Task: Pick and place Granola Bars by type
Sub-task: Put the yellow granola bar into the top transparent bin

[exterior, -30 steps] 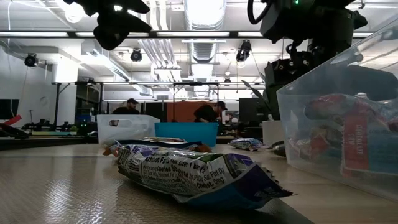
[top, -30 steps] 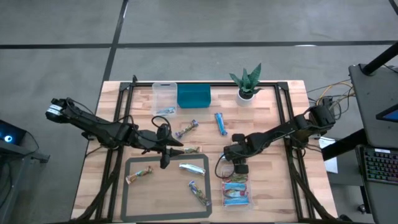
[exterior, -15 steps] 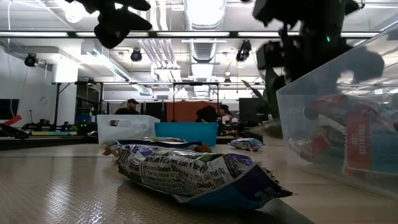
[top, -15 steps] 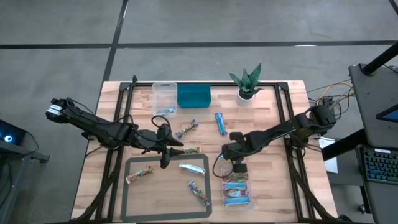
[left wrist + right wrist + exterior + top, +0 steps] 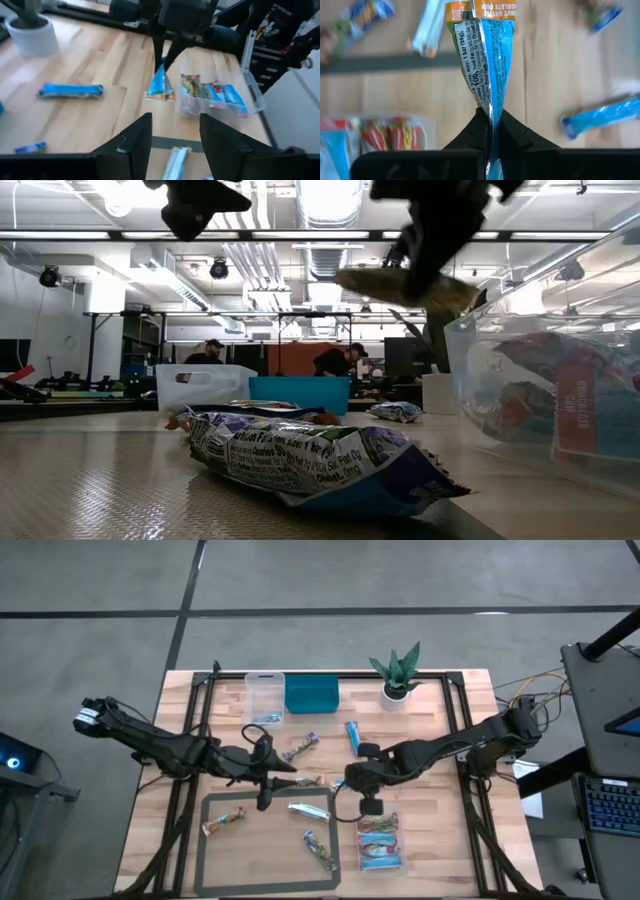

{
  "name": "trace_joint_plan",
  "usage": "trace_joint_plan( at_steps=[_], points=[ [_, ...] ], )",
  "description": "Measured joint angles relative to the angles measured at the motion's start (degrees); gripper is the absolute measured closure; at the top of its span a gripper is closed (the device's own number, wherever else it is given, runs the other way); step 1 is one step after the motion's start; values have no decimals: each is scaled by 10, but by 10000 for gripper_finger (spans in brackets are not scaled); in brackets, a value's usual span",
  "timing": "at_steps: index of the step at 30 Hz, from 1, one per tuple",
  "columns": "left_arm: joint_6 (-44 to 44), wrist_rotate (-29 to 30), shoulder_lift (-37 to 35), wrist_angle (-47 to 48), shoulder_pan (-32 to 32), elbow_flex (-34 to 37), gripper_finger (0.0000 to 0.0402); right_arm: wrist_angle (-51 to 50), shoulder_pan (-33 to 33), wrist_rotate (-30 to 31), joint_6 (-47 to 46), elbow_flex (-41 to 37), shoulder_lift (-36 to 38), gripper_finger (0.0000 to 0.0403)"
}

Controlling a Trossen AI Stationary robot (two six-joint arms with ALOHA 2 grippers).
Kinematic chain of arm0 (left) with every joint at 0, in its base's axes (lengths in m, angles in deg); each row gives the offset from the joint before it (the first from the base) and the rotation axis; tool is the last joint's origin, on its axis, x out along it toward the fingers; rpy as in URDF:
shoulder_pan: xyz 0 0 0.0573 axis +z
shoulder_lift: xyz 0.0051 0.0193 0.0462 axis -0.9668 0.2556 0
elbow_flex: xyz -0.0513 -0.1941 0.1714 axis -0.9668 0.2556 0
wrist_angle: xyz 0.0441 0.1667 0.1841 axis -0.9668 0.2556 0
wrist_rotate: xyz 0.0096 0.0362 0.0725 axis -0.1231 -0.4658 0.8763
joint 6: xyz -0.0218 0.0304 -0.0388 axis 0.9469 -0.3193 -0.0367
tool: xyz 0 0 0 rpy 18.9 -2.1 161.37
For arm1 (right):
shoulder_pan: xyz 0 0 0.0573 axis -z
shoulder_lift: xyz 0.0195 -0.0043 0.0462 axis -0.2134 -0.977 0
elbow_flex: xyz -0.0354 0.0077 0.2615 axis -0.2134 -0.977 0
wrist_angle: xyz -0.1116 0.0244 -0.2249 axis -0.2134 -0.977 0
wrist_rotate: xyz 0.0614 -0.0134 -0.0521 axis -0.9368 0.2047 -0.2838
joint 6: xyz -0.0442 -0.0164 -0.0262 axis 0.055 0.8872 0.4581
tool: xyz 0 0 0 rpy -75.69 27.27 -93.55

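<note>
Granola bars lie scattered over the wooden table (image 5: 440, 830). One blue-wrapped bar (image 5: 487, 55) is pinched at its end between the closed fingers of the right gripper (image 5: 490, 120) and hangs lifted off the table, seen from the left wrist as a blue bar dangling under the dark gripper, just beside the clear tub (image 5: 220, 95). From above, the right gripper (image 5: 352, 778) sits mid-table, between the grey-framed mat (image 5: 205, 840) and the clear tub (image 5: 381, 845), near the mat's far right corner.

Clear tub by the near edge holds several bars, blue and red-green wrappers mixed.

Left gripper (image 5: 262, 795) hovers over the mat's far edge, fingers part open, nothing between them; a silvery-white bar (image 5: 308, 808) lies on the mat just beside it.

More bars on the mat: one multicoloured at the left (image 5: 224, 822), one near the lower right (image 5: 321, 849). Off the mat: a bright blue bar (image 5: 353, 738) well toward the potted plant (image 5: 397, 675), a mixed-colour bar (image 5: 301, 747) near it, another (image 5: 305, 781) touching the mat's far edge.

Second clear tub (image 5: 264, 698) with one bar inside stands touching the teal bin (image 5: 311, 695) at the far side.
</note>
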Motion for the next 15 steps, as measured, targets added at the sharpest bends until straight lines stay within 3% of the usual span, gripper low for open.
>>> trace_joint_plan(
  at_steps=[15],
  points=[
    [-105, 44, -11, -43, 10, -3, 255, 30, 0, 39, -4, 129, 0, 392]
  ],
)
